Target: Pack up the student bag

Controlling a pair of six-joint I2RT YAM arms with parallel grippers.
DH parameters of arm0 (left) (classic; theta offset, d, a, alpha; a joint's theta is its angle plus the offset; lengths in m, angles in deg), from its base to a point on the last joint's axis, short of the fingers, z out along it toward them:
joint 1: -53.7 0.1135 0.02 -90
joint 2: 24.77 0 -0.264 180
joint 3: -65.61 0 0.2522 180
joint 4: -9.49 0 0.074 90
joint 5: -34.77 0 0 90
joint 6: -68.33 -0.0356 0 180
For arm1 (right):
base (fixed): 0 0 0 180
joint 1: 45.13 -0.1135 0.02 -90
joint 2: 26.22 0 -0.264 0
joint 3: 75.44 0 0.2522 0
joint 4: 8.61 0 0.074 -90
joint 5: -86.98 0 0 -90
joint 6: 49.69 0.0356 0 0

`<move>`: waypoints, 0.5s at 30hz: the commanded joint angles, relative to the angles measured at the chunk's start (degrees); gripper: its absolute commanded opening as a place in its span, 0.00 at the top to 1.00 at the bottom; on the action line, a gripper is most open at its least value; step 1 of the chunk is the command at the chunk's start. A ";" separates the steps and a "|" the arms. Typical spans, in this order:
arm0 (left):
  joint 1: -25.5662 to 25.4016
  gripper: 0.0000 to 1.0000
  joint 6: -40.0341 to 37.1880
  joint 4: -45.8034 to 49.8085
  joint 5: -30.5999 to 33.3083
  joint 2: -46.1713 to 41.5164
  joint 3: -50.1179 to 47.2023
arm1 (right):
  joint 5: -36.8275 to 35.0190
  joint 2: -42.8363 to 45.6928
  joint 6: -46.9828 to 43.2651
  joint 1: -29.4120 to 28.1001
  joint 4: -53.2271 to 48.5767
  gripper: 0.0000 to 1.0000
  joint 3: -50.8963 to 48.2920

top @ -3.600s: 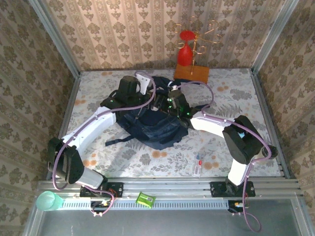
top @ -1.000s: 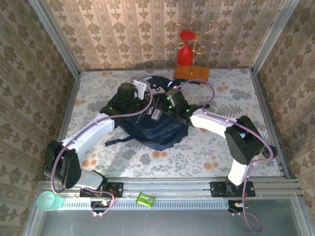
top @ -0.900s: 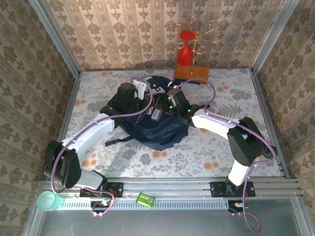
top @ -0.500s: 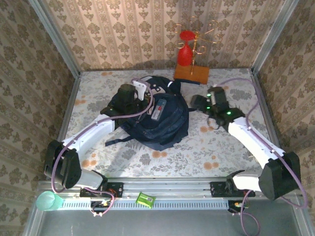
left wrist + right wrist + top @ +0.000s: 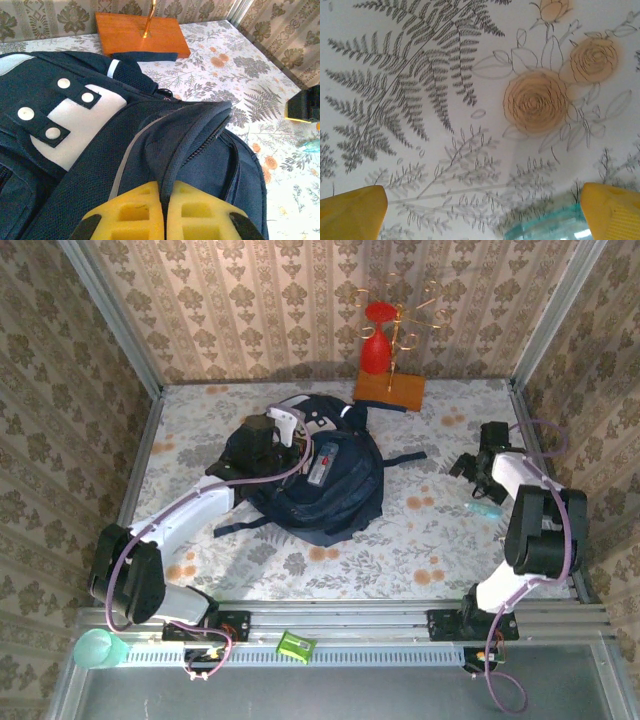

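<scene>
My left pincer (image 5: 163, 197) is clamped on a fold of the student bag (image 5: 200, 170) at mid-table, beside its zip opening. My right pincer (image 5: 481, 207) hangs spread wide above the floral table (image 5: 445, 75), with a clear teal item (image 5: 545, 227) between its fingers. I judge this the fetching step: next I lower, centre and close.

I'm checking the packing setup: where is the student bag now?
From above, the student bag lies mid-table, slightly left, on the near side of the orange wooden base; the left fingers pinch a fabric fold.
</scene>
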 commanded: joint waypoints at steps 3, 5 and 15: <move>0.58 1.00 -1.13 -3.56 0.10 -1.15 -0.22 | 6.59 -4.48 -2.97 2.81 -2.99 0.00 2.03; 0.76 1.00 -1.33 -3.51 0.18 -0.97 -0.23 | 8.53 -4.82 -3.41 3.37 -2.99 0.00 1.79; 1.22 1.00 -1.14 -3.54 -0.69 0.04 -0.07 | 14.97 4.00 -1.58 4.03 -3.78 0.02 -6.11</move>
